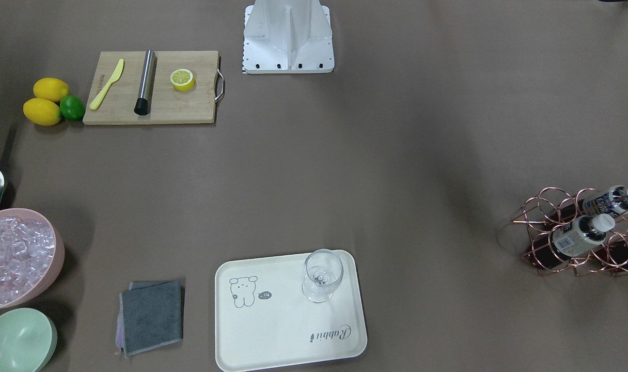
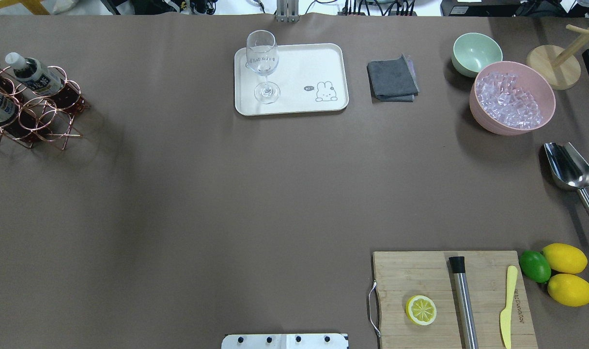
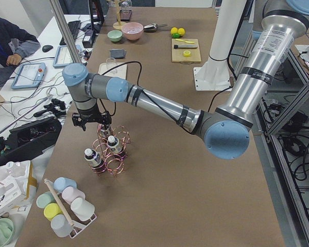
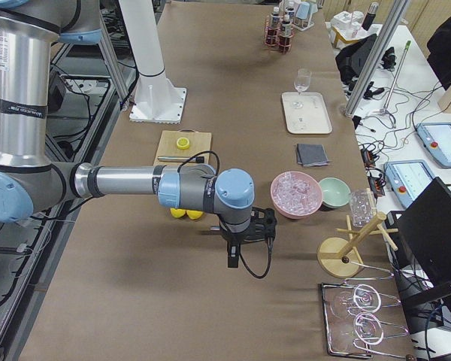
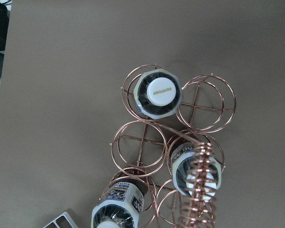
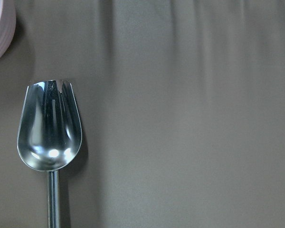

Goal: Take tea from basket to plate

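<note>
Left gripper [image 3: 95, 126]: the jaws stand wide open. It hangs just above the rose-gold wire basket [image 3: 115, 160] with six ring cells. Right gripper [image 4: 237, 244]: wide open too. It hovers over bare table near a steel scoop [image 6: 48, 126], out of play.

Three small clear plastic tea bottles [image 1: 582, 235], dark liquid and white caps, all sit in basket cells. The task looks unstarted. The exposed-cap bottle [image 5: 160, 92] has clear access. Another bottle [image 5: 180, 166] sits partly under the coiled wire handle [image 5: 203, 183].

Likely risks:
- Fingers may catch a ring wire or the handle on the way down, and the light basket would drag or tip.
- Going for the bottle under the handle risks a collision with the coil.
- A label snagging in its ring would lift the whole basket with the bottle.
- A grip on the cap alone could slip or let the bottle swing.
- The cream-white rectangular plate [image 1: 272, 330] with the rabbit drawing is well apart, so the carry is long.
- A stemmed clear glass [image 1: 322, 276] stands in one corner of the plate. Placing the bottle near it could knock it over.
</note>
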